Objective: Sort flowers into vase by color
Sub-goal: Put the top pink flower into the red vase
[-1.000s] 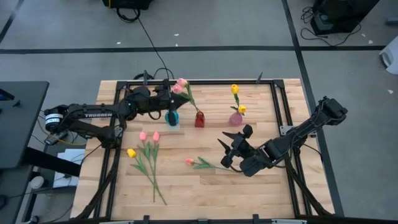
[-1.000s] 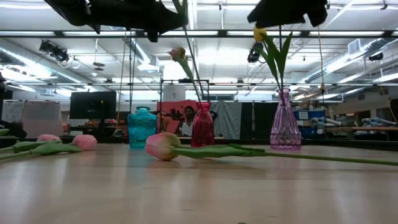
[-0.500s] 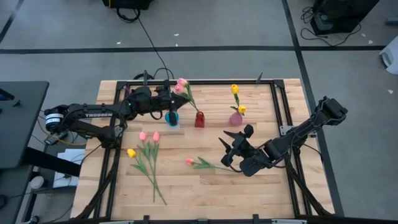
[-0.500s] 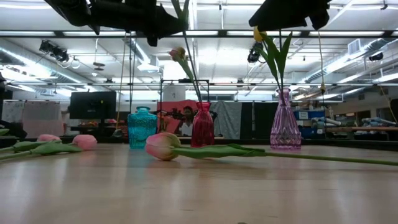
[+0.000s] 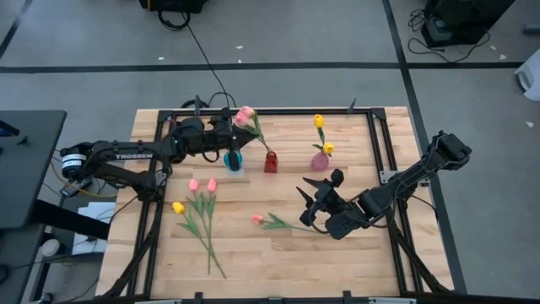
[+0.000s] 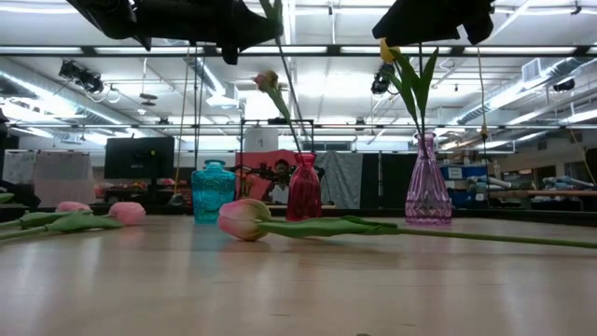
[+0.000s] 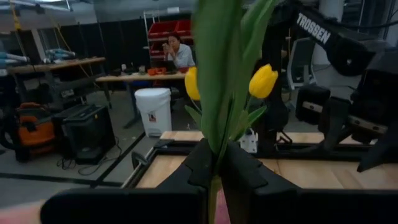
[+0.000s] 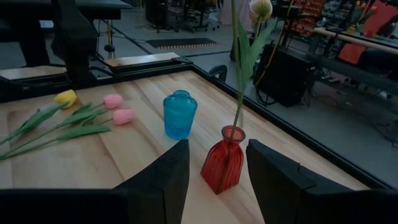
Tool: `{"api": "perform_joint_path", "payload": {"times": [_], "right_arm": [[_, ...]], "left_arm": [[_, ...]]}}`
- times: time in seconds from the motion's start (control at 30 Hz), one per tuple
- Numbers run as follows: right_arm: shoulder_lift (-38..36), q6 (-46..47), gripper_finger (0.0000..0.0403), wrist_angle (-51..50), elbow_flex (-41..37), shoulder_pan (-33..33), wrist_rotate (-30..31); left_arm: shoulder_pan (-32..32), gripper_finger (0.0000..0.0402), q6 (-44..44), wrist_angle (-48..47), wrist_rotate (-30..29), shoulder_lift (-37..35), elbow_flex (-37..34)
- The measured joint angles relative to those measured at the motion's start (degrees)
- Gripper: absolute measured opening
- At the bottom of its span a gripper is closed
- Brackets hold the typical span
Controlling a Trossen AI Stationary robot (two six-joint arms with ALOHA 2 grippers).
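My left gripper [image 5: 234, 128] hangs above the blue vase [image 5: 234, 159] and the red vase [image 5: 271, 162], shut on a pink tulip [image 5: 247, 111]. A second pink head [image 5: 240, 121] shows beside it. Two yellow tulips [image 5: 318, 120] stand in the purple vase [image 5: 320, 160]. Two pink tulips [image 5: 202, 184] and a yellow one [image 5: 178, 207] lie flat on the table's left part. A lone pink tulip [image 5: 257, 219] lies near the middle. My right gripper [image 5: 316, 198] hovers open just right of that tulip and faces the red vase [image 8: 224, 165]. My left gripper pinches the pink tulip's green stem and leaves [image 7: 216, 146] between its two shut fingers. The fingers come level from the table's left and lie across the stem. The stem stands nearly upright, and below the fingers it runs down into the red vase's neck [image 6: 303, 157].
The three vases stand in a row across the far half of the table. A black frame [image 5: 375, 143] runs around the tabletop. The near part of the table [image 5: 278, 262] is bare wood. A person [image 6: 281, 182] sits in the room beyond the far edge.
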Motion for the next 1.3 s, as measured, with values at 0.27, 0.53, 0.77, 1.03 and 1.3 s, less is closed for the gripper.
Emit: {"api": "perform_joint_path", "payload": {"times": [0.27,0.53,0.77,1.03,1.3], "right_arm": [[0.00,-0.66,0.0170,0.35,0.00,0.00,0.01],[0.00,-1.07,0.0170,1.20,0.00,-0.04,0.13],[0.00,-1.07,0.0170,1.19,0.00,-0.11,0.13],[0.00,-1.42,0.0170,1.11,0.00,-0.39,-3.67],[0.00,0.49,0.0170,-0.17,0.00,-2.80,-18.22]], "left_arm": [[0.00,0.0029,-1.09,-1.62,0.99,0.00,0.02],[0.00,0.0029,-1.20,-4.83,1.74,0.56,0.02],[0.00,0.0029,-1.18,-5.21,3.45,5.11,0.02],[0.00,0.0029,-1.26,-1.39,4.37,12.43,0.02],[0.00,0.0079,-2.80,-1.72,4.39,14.11,0.04]]}}
